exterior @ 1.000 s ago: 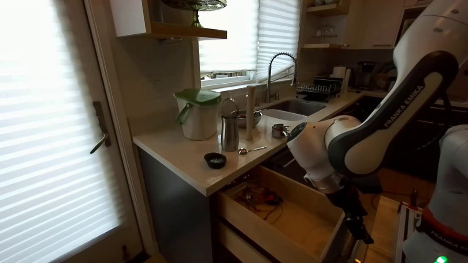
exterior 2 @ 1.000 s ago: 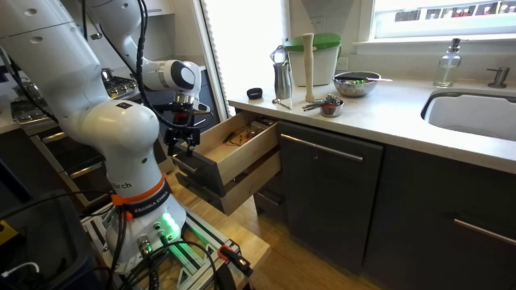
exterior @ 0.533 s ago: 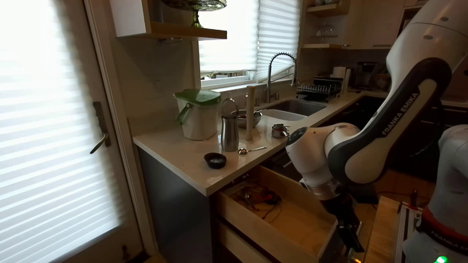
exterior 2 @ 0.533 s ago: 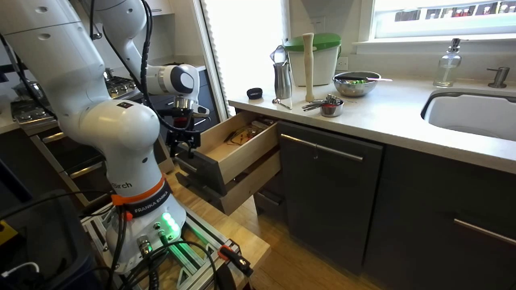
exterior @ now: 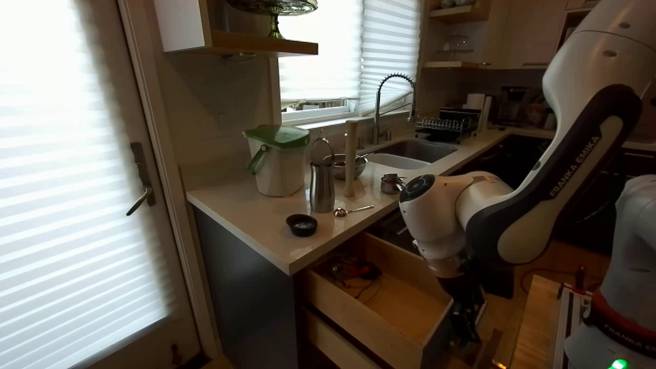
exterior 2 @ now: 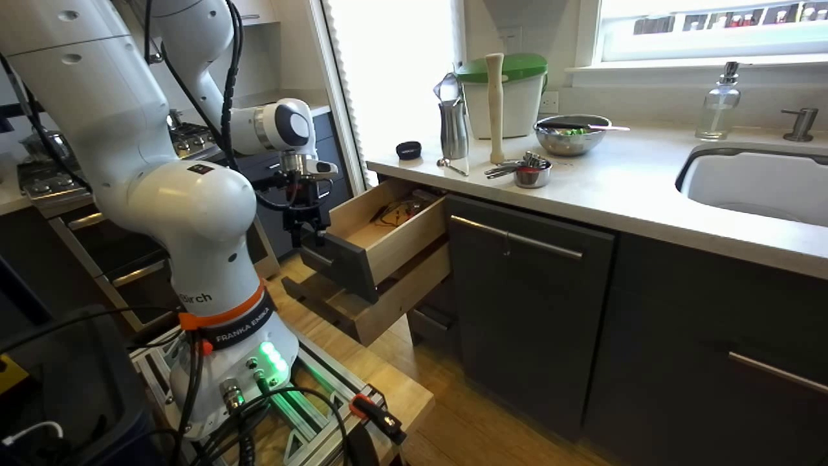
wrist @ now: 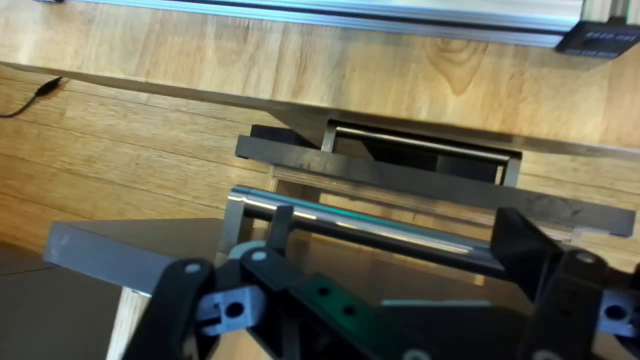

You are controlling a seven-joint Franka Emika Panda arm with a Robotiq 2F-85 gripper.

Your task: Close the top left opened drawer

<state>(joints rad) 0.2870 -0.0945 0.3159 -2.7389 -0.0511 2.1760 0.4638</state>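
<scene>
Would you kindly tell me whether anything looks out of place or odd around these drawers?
A wiry tangle lies untidily toward the back of the upper drawer; beneath, the lower drawer juts farther out, so the two sit unevenly.

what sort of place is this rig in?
A kitchen, probably a home one: there's a sink set into the counter, a wire dish rack beyond it, and what looks like a stovetop behind the arm.

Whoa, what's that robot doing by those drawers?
A robot arm is at the front of the upper drawer, seemingly to push it shut. Its jaws stand open, with the drawer's handle showing between them in the wrist view. That drawer is partly out, and the lower drawer beneath it sticks out further.
</scene>
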